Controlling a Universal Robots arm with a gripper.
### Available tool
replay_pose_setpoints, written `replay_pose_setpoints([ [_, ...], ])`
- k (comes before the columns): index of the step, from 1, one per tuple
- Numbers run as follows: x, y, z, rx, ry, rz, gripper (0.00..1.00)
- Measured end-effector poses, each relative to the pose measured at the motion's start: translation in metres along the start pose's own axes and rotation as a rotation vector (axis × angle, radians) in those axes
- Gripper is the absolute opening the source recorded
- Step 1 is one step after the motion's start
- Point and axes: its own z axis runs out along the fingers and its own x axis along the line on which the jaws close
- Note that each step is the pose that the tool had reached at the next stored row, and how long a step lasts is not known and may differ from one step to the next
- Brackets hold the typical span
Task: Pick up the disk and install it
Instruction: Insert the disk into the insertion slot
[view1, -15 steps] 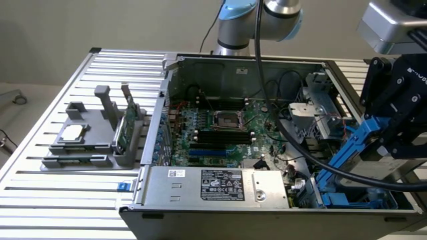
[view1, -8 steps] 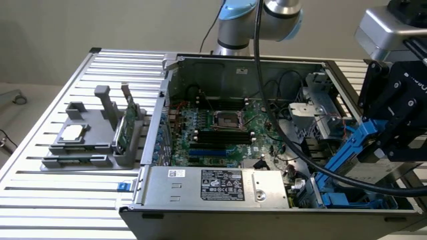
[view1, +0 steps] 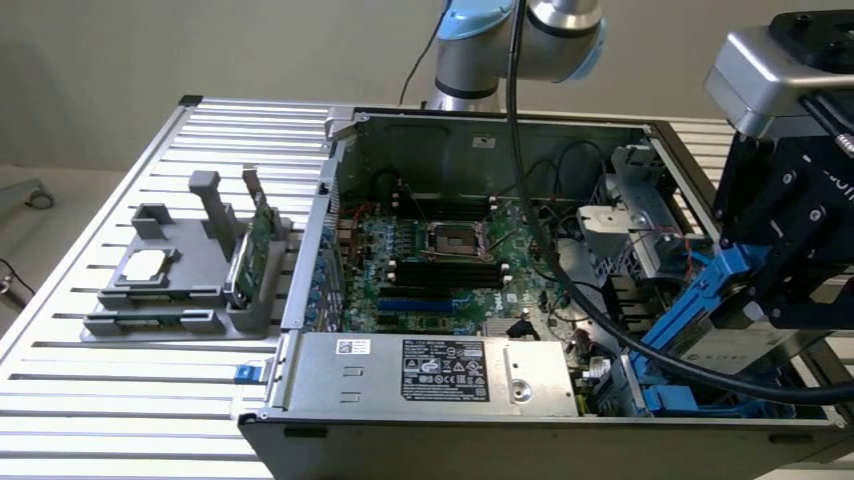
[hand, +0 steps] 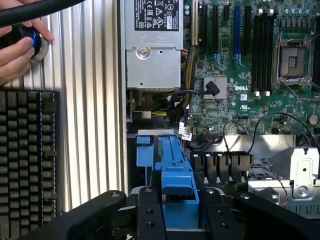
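Note:
My gripper (view1: 774, 290) hangs over the exterior view's right end of the open computer case (view1: 334, 180) and is shut on the disk (view1: 707, 300). The disk is a silver-grey drive in a bright blue carrier, held tilted on edge above the blue drive bay (view1: 651, 388) at the case's near right corner. In the wrist view the blue carrier (hand: 177, 182) sits clamped between my two black fingers (hand: 150, 212), with the bay's blue rails (hand: 145, 142) just beyond it. My gripper (hand: 181, 205) covers only the upper part of the drive body.
The silver power supply (view1: 441, 370) lies beside the bay, with the motherboard (view1: 441, 250) behind it. A thick black cable (view1: 574, 290) drapes over the case. A grey fixture (view1: 174, 290) stands on the slatted table. A keyboard (hand: 27, 160) and a person's hand (hand: 15, 50) on a blue knob lie outside the case.

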Motion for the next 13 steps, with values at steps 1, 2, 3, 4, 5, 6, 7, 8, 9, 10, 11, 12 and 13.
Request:
replay_pose_setpoints([
  [1, 0.0003, 0.0000, 0.0005, -0.0001, -0.0011, -0.002, 0.33],
  [2, 0.0007, 0.0000, 0.0009, -0.0003, -0.0023, -0.004, 0.33],
  [3, 0.0012, 0.0000, 0.0015, -0.0004, -0.0036, -0.006, 0.33],
  [4, 0.0015, 0.0000, 0.0023, -0.0005, -0.0048, -0.008, 0.33],
  [5, 0.0017, 0.0001, 0.0031, -0.0006, -0.0055, -0.010, 0.33],
  [6, 0.0019, 0.0001, 0.0039, -0.0007, -0.0058, -0.013, 0.33],
  [7, 0.0021, 0.0001, 0.0048, -0.0009, -0.0063, -0.016, 0.33],
  [8, 0.0023, 0.0002, 0.0054, -0.0011, -0.0065, -0.018, 0.33],
  [9, 0.0026, 0.0002, 0.0058, -0.0012, -0.0068, -0.021, 0.33],
  [10, 0.0028, 0.0003, 0.0063, -0.0013, -0.0071, -0.023, 0.33],
  [11, 0.0030, 0.0003, 0.0067, -0.0015, -0.0074, -0.025, 0.33],
  [12, 0.0032, 0.0003, 0.0072, -0.0016, -0.0076, -0.027, 0.33],
  [13, 0.0034, 0.0003, 0.0075, -0.0018, -0.0078, -0.030, 0.33],
])
